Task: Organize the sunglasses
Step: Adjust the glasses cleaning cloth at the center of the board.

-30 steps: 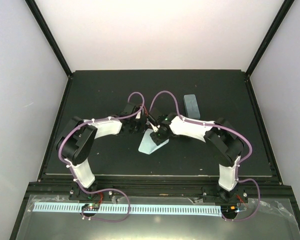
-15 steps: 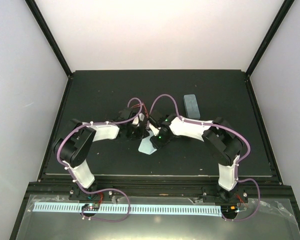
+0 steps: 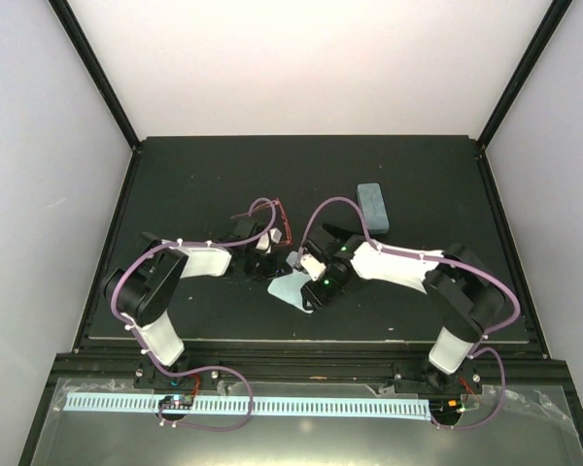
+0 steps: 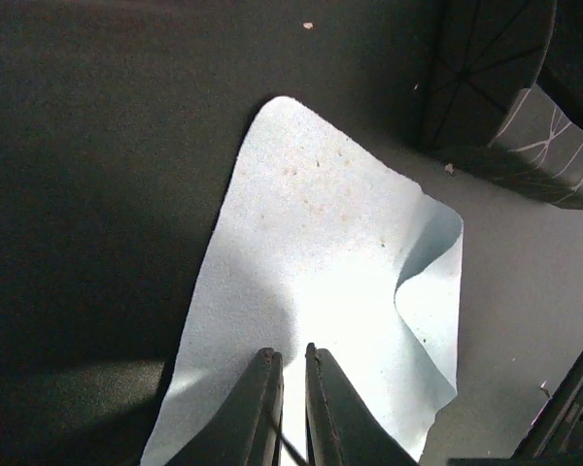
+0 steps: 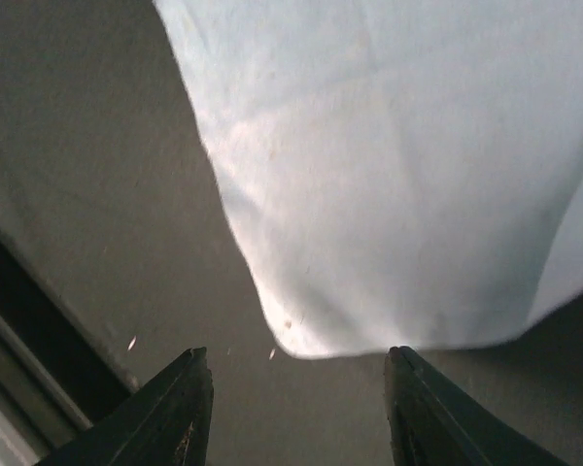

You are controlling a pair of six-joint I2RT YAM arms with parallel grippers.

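Dark table (image 3: 175, 194) shows red-framed sunglasses by the left claw. Its centre carries a cloth (image 3: 290, 289), likely spread to receive them. Over it the left claw (image 4: 289, 354) sits closed, pinch unclear; the right claw (image 5: 296, 364) gapes empty at its right edge.

- Dark matte table (image 3: 194, 175) fills the middle, its surface flat and almost black.
- Behind it, the back wall (image 3: 311, 58) glows bright white, the strongest light in the scene.
- Left wall (image 3: 39, 194) and right wall (image 3: 564, 214) are pale grey with a faint lilac tint, evenly lit.
- Two black posts, left post (image 3: 92, 68) and right post (image 3: 525, 73), slant up from the table's far corners.
- At the near edge lies a grey metal shelf (image 3: 97, 432).
- A white toothed strip (image 3: 301, 406) runs across it.
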